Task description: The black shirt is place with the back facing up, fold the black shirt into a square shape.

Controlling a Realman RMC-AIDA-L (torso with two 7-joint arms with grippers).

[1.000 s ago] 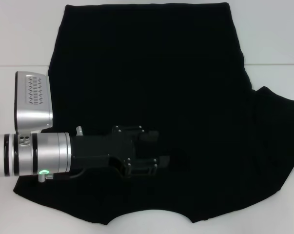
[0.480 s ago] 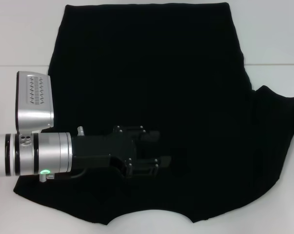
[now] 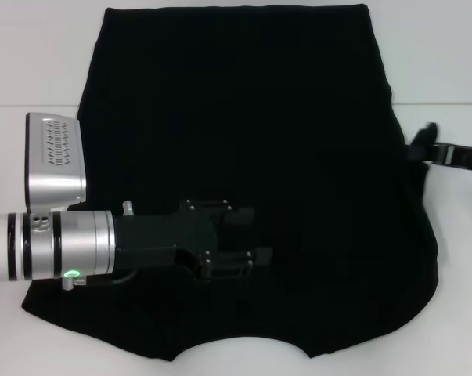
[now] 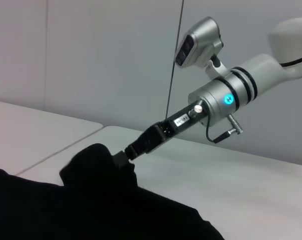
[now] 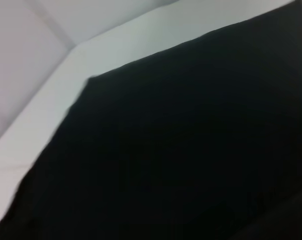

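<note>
The black shirt (image 3: pixel 243 117) lies flat on the white table, neckline toward the near edge. My left gripper (image 3: pixel 259 235) is low over the shirt's near left part, open and holding nothing. My right gripper (image 3: pixel 423 149) reaches in from the right edge and is shut on the shirt's right sleeve. In the left wrist view the right gripper (image 4: pixel 125 154) holds a raised bunch of black fabric (image 4: pixel 93 165) above the table. The right wrist view shows the shirt (image 5: pixel 181 140) from close up, with the table and wall behind it.
The white table (image 3: pixel 32 63) shows on both sides of the shirt and along the near edge. A seam in the tabletop (image 3: pixel 32 106) runs across behind the left arm. A grey wall (image 4: pixel 90 60) stands behind the table.
The right sleeve, which lay spread at the right, has been lifted and drawn inward. The right gripper has come into the head view at the right. The left arm has not moved.
</note>
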